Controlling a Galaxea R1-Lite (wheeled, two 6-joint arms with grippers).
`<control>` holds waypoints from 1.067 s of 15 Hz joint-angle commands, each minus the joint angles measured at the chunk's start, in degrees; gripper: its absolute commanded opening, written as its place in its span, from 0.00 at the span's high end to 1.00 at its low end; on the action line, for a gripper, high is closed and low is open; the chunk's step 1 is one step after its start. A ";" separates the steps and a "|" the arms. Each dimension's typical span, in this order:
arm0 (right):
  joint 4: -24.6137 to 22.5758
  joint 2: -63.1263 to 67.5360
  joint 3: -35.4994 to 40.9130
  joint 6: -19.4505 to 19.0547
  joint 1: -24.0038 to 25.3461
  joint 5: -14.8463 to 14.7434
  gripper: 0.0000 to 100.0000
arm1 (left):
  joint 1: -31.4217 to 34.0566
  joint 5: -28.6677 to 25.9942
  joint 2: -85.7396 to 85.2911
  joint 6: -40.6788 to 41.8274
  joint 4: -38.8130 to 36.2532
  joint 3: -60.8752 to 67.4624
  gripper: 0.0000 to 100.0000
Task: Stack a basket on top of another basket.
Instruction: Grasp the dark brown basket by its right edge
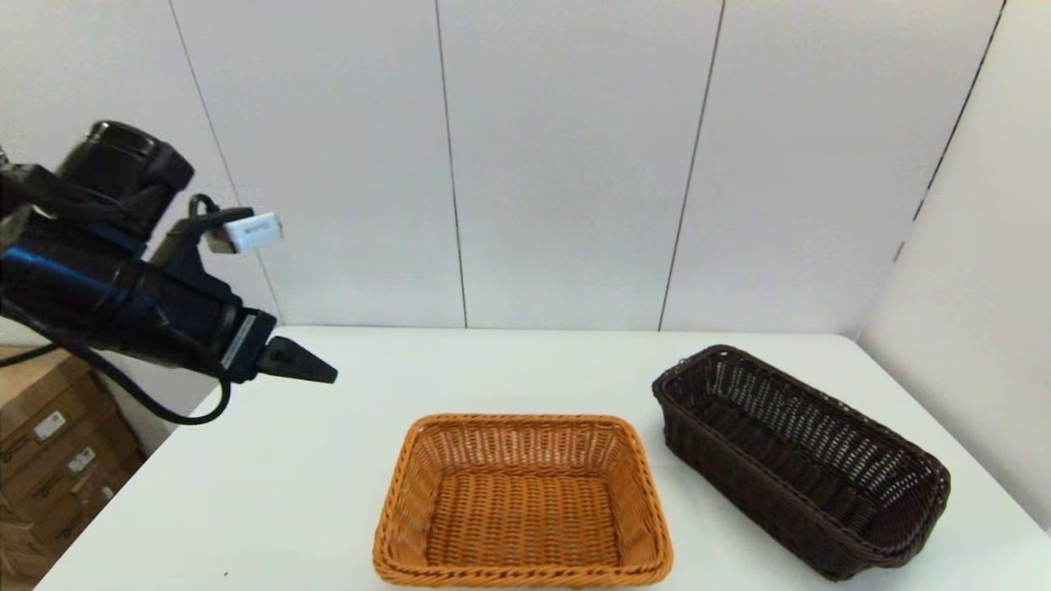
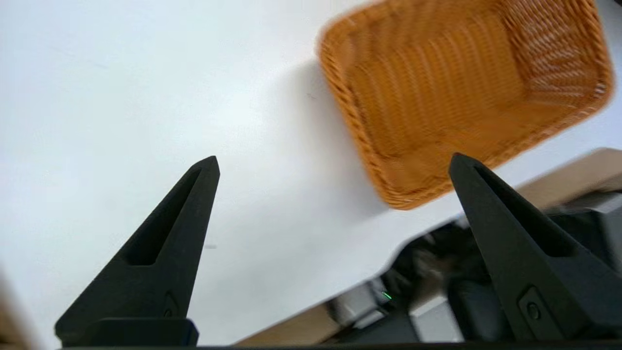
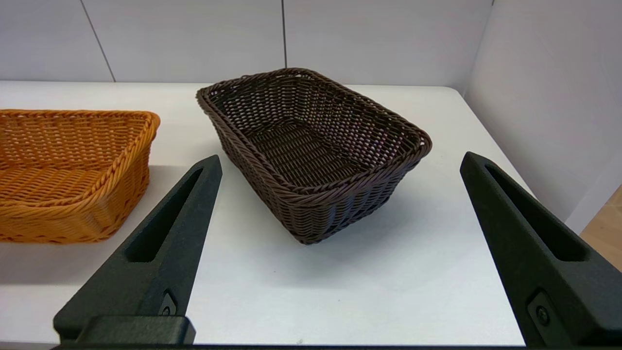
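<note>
head view: the dark brown rectangular woven wicker basket (image 1: 800, 460) sits on the white bench (image 1: 287, 484) at the robot's right, angled so one short end points toward the far wall. the orange-tan rectangular woven wicker basket (image 1: 523, 501) sits near the middle, close to the near edge, just beside the dark one but not touching it. both are empty. the left gripper (image 1: 308, 367) is raised high above the bench's left edge, arm reaching in from the left, pointing across toward the middle, well apart from both baskets. cardboard boxes (image 1: 49, 451) stand on the floor beyond the left edge. the right arm is not in this view.

left wrist view: left fingers (image 2: 160, 253) spread wide, holding nothing; orange-tan basket below and ahead of them, bare bench between.

right wrist view: right gripper (image 3: 340, 160) well above the bench, facing the dark brown basket's near corner; fingers (image 3: 155, 253) released and wide, nothing held, not yet touching the rim.

risks, as judged: nothing is grasped yet. a pinch on one rim of the light, open-weave basket may let it tilt or swing when lifted. its skewed angle against the orange-tan basket could leave it perched crooked on the rim. a low approach might shove it along the bench instead of catching it.
</note>
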 commanded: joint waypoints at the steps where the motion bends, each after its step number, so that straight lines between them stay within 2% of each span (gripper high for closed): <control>1: -0.01 0.07 0.01 -0.03 -0.04 0.01 0.00 | -0.13 7.43 -13.82 -0.58 -5.91 4.51 0.00; 4: -0.01 0.07 0.01 -0.03 -0.04 -0.08 0.00 | -0.04 12.36 -23.23 -0.14 -20.59 18.23 0.00; 6: -0.01 0.07 0.01 -0.03 0.05 0.01 0.00 | -0.30 14.20 -31.14 0.74 -27.54 26.58 0.00; 12: -0.01 0.07 0.01 -0.03 0.05 0.01 0.00 | -1.36 14.20 -56.54 1.09 -30.35 44.42 0.00; 16: -0.01 0.07 0.01 -0.03 -0.04 0.01 0.00 | 0.05 17.72 -70.96 0.83 -30.17 50.93 0.00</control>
